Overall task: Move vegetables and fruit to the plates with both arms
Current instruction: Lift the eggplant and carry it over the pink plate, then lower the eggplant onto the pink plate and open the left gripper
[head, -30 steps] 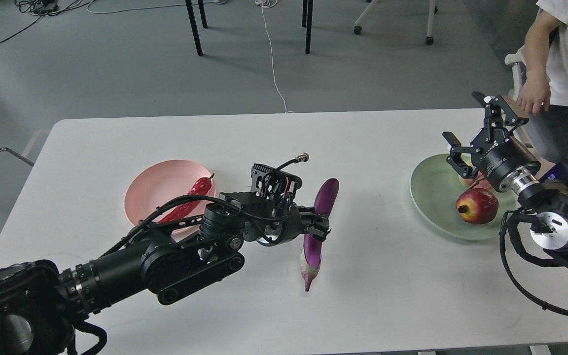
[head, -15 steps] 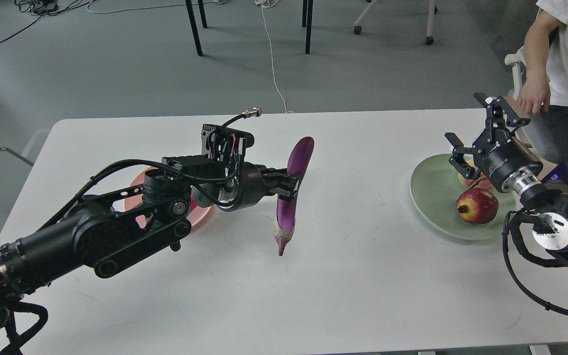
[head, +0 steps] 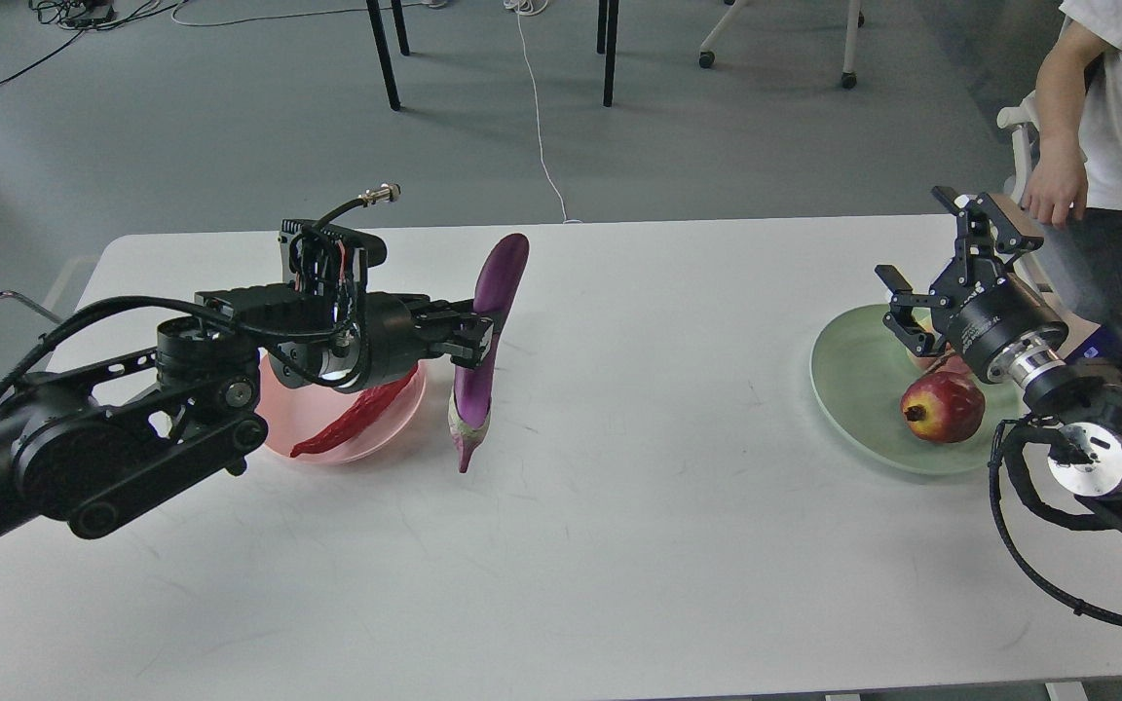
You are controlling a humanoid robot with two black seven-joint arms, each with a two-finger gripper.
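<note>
My left gripper (head: 475, 339) is shut on the purple eggplant (head: 489, 331) and holds it roughly level above the table, pale tip toward me, just right of the pink plate (head: 327, 428). The red chili pepper (head: 352, 421) lies in the pink plate, partly hidden by my arm. My right gripper (head: 931, 268) is open and empty above the far side of the pale green plate (head: 853, 380). The dark-red pomegranate (head: 941, 407) lies in the green plate. The orange-pink fruit (head: 941, 365) behind it is mostly hidden by my right wrist.
A person (head: 1106, 117) sits at the table's far right corner, hand near my right gripper. Chair and table legs (head: 386, 58) stand on the floor beyond the white table (head: 668, 535). A white cable (head: 537, 117) runs across the floor.
My left arm has lifted the eggplant off the table and carried it left and back, from the table's middle to beside the pink plate. My right gripper has barely moved.
</note>
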